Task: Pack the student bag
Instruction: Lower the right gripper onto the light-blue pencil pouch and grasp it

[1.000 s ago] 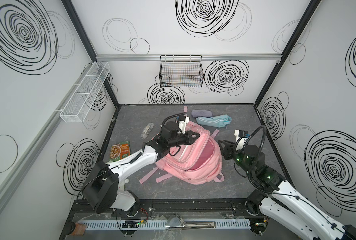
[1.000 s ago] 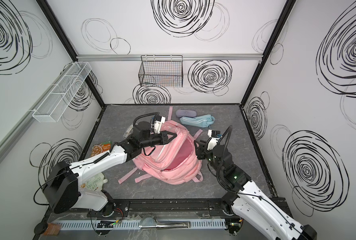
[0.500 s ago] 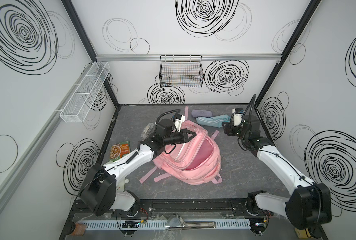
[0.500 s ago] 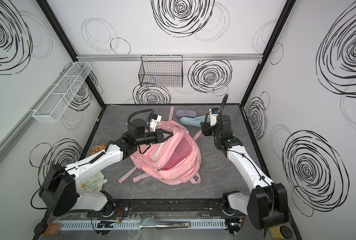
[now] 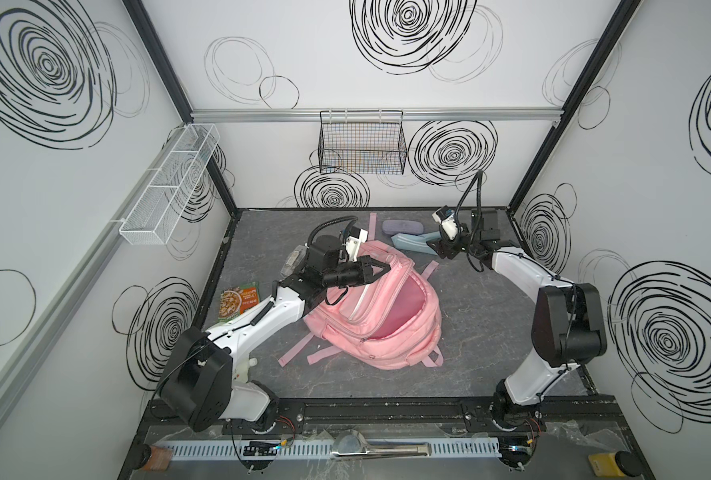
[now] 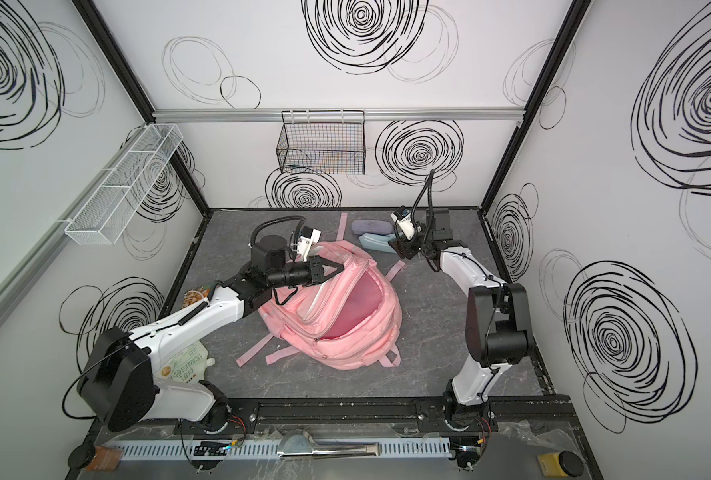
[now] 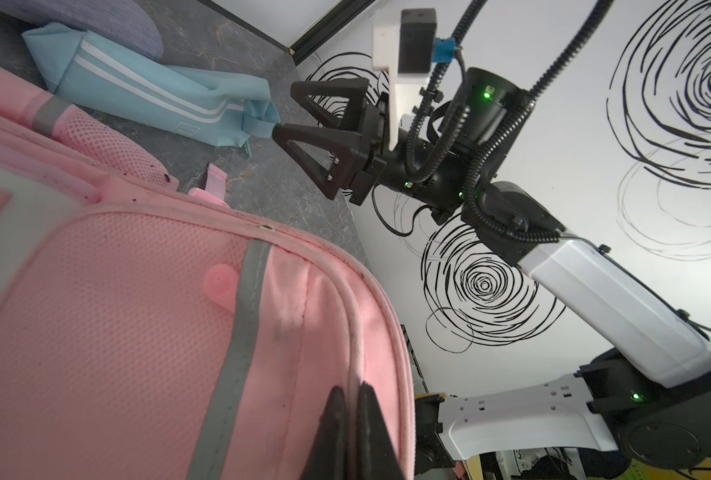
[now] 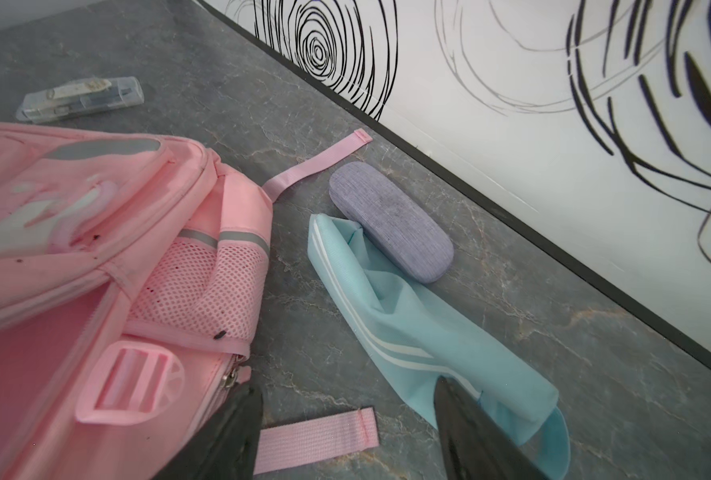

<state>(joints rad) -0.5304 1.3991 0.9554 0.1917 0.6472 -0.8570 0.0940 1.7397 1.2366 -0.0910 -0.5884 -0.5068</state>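
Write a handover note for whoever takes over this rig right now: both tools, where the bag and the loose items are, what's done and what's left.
Left tool: shut, pinching the top rim of the student bag and holding its main compartment open.
Right tool: open, jaws hovering above the light-blue pouch, not gripping it.
Things: purple case lies against the pouch at the back; clear case and snack packet lie left of the bag.
Done: bag is open; nothing visible inside.
Left: probably grip the pouch, load it, then the rest.
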